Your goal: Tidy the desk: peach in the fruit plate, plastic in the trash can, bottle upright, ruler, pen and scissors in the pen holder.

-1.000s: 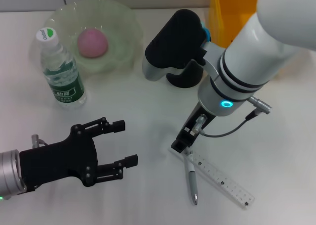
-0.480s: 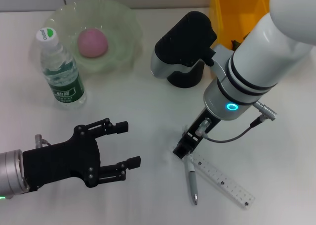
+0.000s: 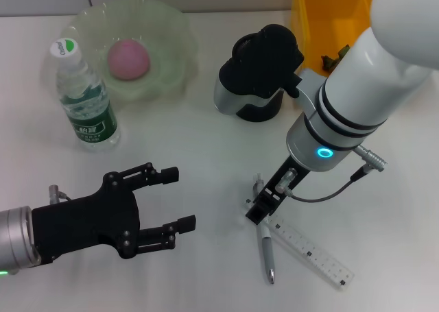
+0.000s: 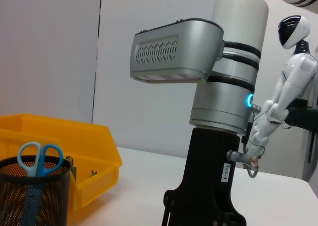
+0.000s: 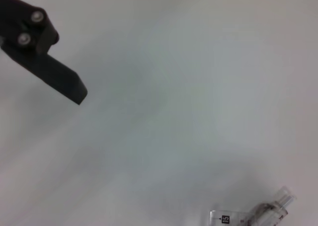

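The pink peach [image 3: 127, 58] lies in the green fruit plate [image 3: 171, 31]. Beside the plate the bottle [image 3: 85, 98] stands upright. On the table at the lower right a grey pen [image 3: 267, 252] lies next to a clear ruler [image 3: 312, 252], whose end also shows in the right wrist view [image 5: 223, 219]. My right gripper [image 3: 258, 208] hangs low over the upper parts of both. The black mesh pen holder [image 4: 32, 191] contains the blue-handled scissors [image 4: 36, 156]. My left gripper [image 3: 180, 199] is open and empty at the lower left. Some plastic shows.
A yellow bin [image 3: 328, 17] stands at the back right, behind the pen holder [image 3: 257, 110], which my right arm partly covers. Bare white table lies between the two grippers.
My right arm has shifted a little to the right and toward me, moving its gripper off the pen's top end. The left gripper has barely moved.
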